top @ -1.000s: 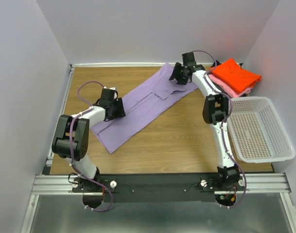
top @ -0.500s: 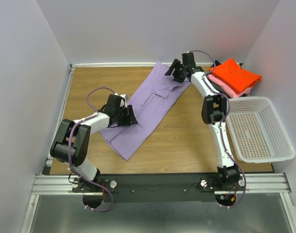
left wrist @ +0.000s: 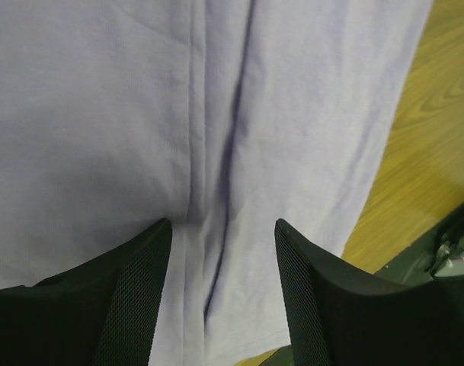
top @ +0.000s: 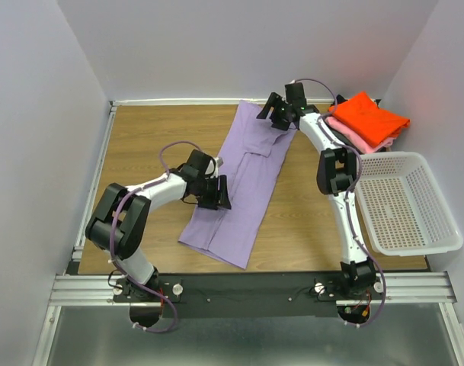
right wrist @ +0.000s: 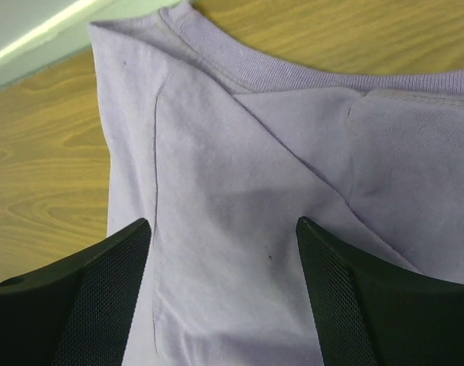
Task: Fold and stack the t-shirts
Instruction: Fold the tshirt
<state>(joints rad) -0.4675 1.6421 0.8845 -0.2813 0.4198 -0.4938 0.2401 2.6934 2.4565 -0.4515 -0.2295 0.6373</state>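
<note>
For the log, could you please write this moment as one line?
left gripper: open; right gripper: open; lavender cloth t-shirt: folded lengthwise

The lavender t-shirt [top: 251, 164] lies folded lengthwise; orange-red shirt [top: 369, 116] tops pink shirt [top: 356, 138].

The long purple shirt [top: 247, 171] lies over the middle of the table [top: 144, 133], from 12 o'clock down to 6 o'clock. The bare wood at 10 o'clock is open, so a claw could pass there. The left claw [top: 219, 192] and the left arm [top: 152, 187] block 8 and 9 o'clock. At 4 o'clock a bare strip runs between the shirt and the right arm [top: 338, 171]. The right claw [top: 276, 114] sits at 1 o'clock. The pile of folded shirts [top: 369, 118] fills 2 o'clock and the white basket [top: 437, 229] fills 3 o'clock. Walls [top: 216, 46] shut in the far side and both sides.
</note>
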